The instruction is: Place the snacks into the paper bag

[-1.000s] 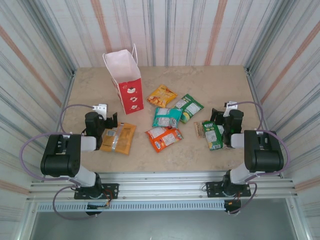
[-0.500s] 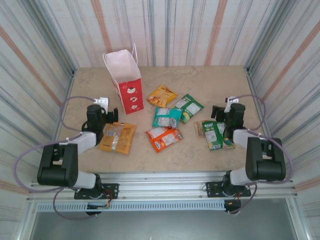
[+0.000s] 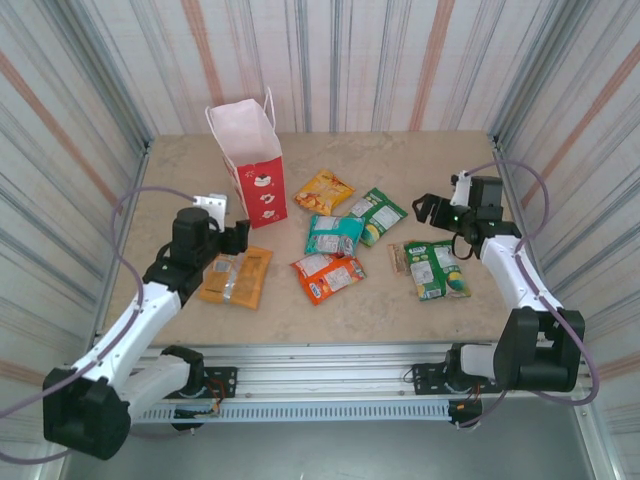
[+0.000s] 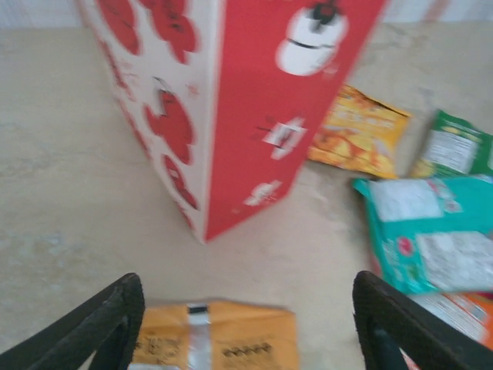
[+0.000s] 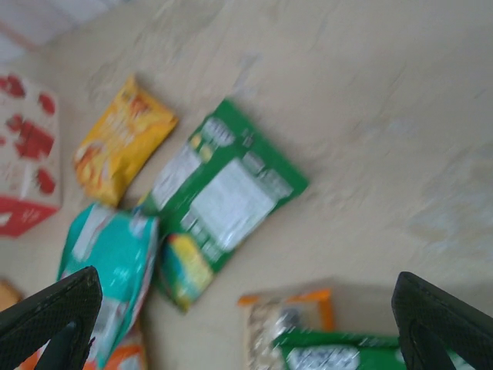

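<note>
The paper bag (image 3: 262,188) stands upright at the back left, its red side (image 4: 254,100) close ahead in the left wrist view. Snacks lie flat on the table: a yellow-orange packet (image 3: 237,276), a yellow packet (image 3: 323,190), a green one (image 3: 375,215), a teal one (image 3: 333,235), an orange one (image 3: 327,277), another green one (image 3: 437,268) and a brown bar (image 3: 400,258). My left gripper (image 3: 238,237) is open and empty above the far end of the yellow-orange packet (image 4: 216,339). My right gripper (image 3: 425,207) hangs open and empty, right of the green packet (image 5: 223,193) and above the bar (image 5: 296,324).
Striped walls close in the tabletop (image 3: 420,160) on three sides. Bare table lies behind the packets and along the front edge. The bag's thin handle (image 3: 270,100) sticks up at the back.
Both arms have stretched out from their bases. The left gripper moved forward and right toward the bag; the right gripper lifted and moved back off the green packet.
</note>
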You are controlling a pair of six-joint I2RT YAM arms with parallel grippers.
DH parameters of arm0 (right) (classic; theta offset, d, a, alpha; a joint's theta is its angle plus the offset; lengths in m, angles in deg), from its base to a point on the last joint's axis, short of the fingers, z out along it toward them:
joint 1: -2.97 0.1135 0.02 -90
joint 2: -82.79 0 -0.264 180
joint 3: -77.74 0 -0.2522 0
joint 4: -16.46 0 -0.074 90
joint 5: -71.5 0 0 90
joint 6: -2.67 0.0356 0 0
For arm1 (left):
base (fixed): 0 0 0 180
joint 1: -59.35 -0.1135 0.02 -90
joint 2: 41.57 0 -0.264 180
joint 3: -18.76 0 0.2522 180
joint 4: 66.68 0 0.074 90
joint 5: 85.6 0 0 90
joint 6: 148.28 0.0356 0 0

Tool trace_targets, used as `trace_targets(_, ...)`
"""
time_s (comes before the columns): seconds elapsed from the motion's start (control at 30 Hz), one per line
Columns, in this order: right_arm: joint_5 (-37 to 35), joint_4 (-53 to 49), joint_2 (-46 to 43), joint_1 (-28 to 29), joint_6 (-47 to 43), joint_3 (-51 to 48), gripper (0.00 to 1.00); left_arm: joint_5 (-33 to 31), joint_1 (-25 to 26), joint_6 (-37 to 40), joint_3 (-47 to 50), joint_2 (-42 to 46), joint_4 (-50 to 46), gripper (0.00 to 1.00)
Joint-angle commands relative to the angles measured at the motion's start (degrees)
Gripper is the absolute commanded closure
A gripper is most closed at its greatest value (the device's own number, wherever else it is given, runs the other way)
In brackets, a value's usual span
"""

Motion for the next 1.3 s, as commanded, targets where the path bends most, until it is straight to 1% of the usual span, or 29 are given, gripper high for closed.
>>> trace_targets(0.0, 3.56, -10.71, -2.2, 3.69, 2.41, 1.89, 0.01, 8.93, 1.56, -6.58, 1.35, 2.96, -5.96, 0.34)
trace_targets(0.03, 3.29, -11.6, -2.6, 4.83, 3.63, 1.44, 0.01, 12.22, 2.09, -7.39, 1.93, 3.29, -5.77, 0.4)
trace_targets(0.07, 3.59, -12.12, -3.12, 5.7, 4.59, 0.91, 0.01, 13.76, 2.73, -8.36, 2.38, 3.3, -5.53, 0.43)
trace_targets(0.17, 4.27, -10.99, -5.66, 9.55, 8.65, -2.55, 0.0, 14.12, 6.99, -11.43, 4.59, 2.21, -4.05, 0.45)
trace_targets(0.27, 7.52, -6.49, -8.64, 11.17, 13.35, -7.88, 0.08, 12.24, 12.76, -13.36, 5.17, -0.97, -1.11, 0.46)
trace_targets(0.33, 11.07, -1.48, -9.84, 10.84, 17.7, -11.74, 0.11, 10.46, 16.18, -15.46, 4.4, -4.68, 1.26, 0.47)
trace_targets(0.43, 15.67, 10.67, -9.32, 10.42, 26.13, -17.59, 0.17, 10.45, 18.57, -18.51, 2.5, -12.25, 5.54, 0.49)
trace_targets(0.5, 17.41, 14.19, -6.94, 10.68, 28.33, -18.35, 0.21, 12.66, 19.03, -19.06, 0.18, -18.11, 7.63, 0.51)
trace_targets(0.6, 19.74, 15.07, -2.31, 10.98, 28.66, -16.99, 0.26, 13.76, 19.65, -18.56, -5.17, -26.23, 7.3, 0.54)
trace_targets(0.73, 21.06, 22.36, 2.49, 12.4, 32.23, -16.03, 0.28, 13.15, 19.58, -17.74, -11.7, -33.48, 8.09, 0.56)
trace_targets(0.8, 20.68, 23.71, 5.47, 13.36, 32.67, -14.42, 0.29, 12.83, 19.25, -17.31, -14.75, -36.07, 7.94, 0.57)
trace_targets(0.93, 19.83, 25.88, 12.08, 14.97, 34.31, -11.53, 0.29, 11.68, 17.94, -18.04, -20.29, -41.12, 5.15, 0.63)
trace_targets(1.0, 19.13, 26.32, 14.86, 15.83, 34.94, -10.2, 0.29, 12.12, 17.32, -17.82, -22.07, -43.22, 4.33, 0.67)
trace_targets(1.13, 17.97, 27.08, 19.61, 17.87, 35.56, -7.43, 0.29, 14.29, 16.44, -17.27, -24.13, -46.88, 4.56, 0.69)
trace_targets(1.27, 17.51, 29.13, 23.99, 18.91, 36.44, -5.46, 0.3, 15.05, 16.22, -17.39, -24.46, -48.68, 4.78, 0.7)
